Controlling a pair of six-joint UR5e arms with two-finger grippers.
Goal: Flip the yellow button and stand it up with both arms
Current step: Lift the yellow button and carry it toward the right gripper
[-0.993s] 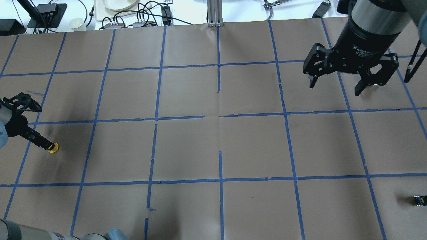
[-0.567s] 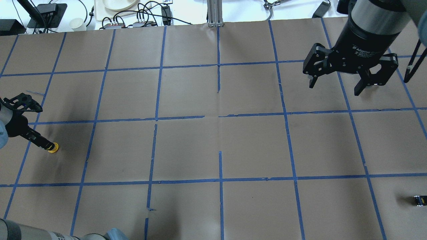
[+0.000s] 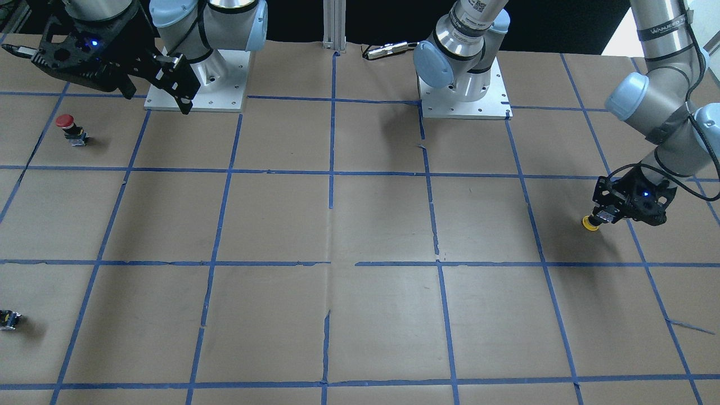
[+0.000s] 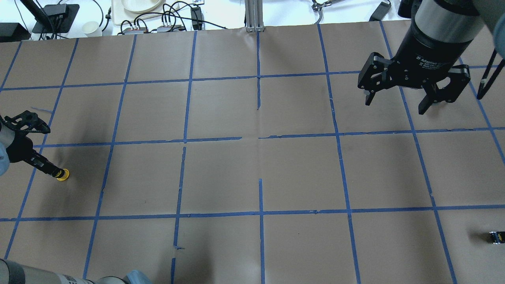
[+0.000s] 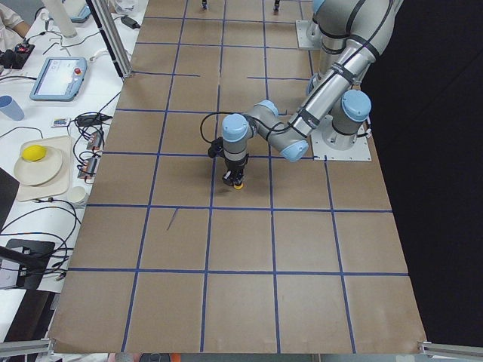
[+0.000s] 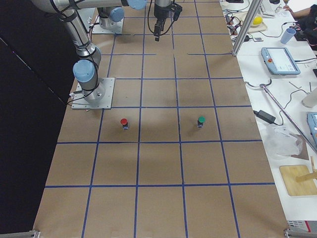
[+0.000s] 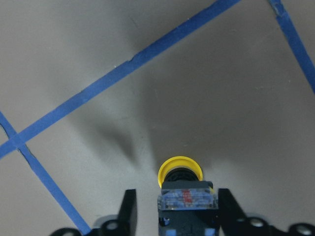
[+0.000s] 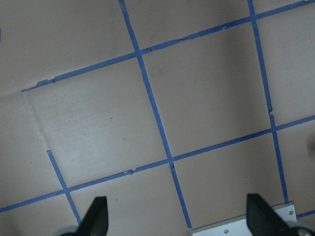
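Right gripper (image 4: 395, 107), perhaps "2F Adaptive", unmoved; left gripper (image 7: 177, 196) holds yellow button (image 7: 179, 161).

**Right gripper (image 4: 395, 108): no shift**
In the overhead view it now sits in the same place as in both earlier pictures.

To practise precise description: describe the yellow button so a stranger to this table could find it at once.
Start at the robot's left arm, low over the brown gridded table. Between the fingers of the left gripper sits the yellow button, cap down. Only its cap is yellow; the red button and green button stand far away.
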